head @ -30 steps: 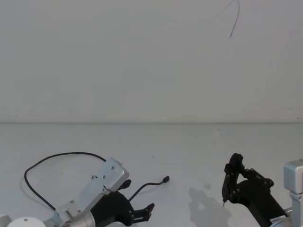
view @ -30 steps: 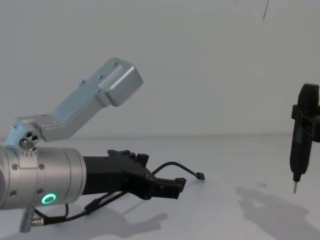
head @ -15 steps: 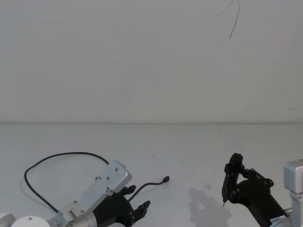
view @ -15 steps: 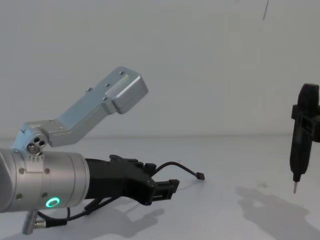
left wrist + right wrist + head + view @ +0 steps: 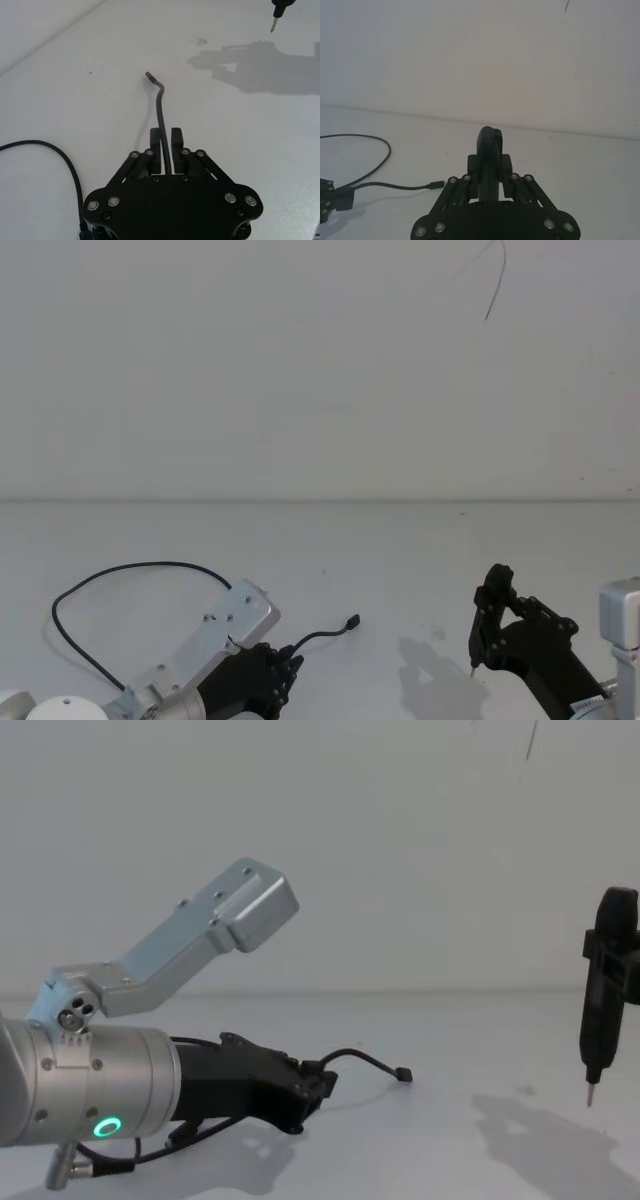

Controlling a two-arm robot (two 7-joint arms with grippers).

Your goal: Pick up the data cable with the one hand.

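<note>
The data cable [image 5: 130, 567] is thin and black and loops across the white table at the left. Its short end stretch [image 5: 160, 107] runs out from between my left gripper's fingers to a small plug [image 5: 149, 75]. My left gripper [image 5: 166, 142], matte black on a silver wrist with a green ring [image 5: 108, 1126], is shut on the cable low at the front left [image 5: 290, 665]. From the chest, the plug [image 5: 404, 1074] sticks out just past the fingers. My right gripper [image 5: 490, 167] stays at the front right, shut on a black pen-like tool [image 5: 600, 1000] with a metal tip.
The white table [image 5: 400, 550] runs back to a plain white wall. A thin dark wire [image 5: 495, 285] hangs high on the wall. The pen-like tool's tip [image 5: 273, 25] hovers over the table to the right of the cable's plug, well apart from it.
My left gripper's fingers have gone from spread apart to shut on the cable's end stretch, and the gripper has moved a little to the right and down. The right arm has not moved.
</note>
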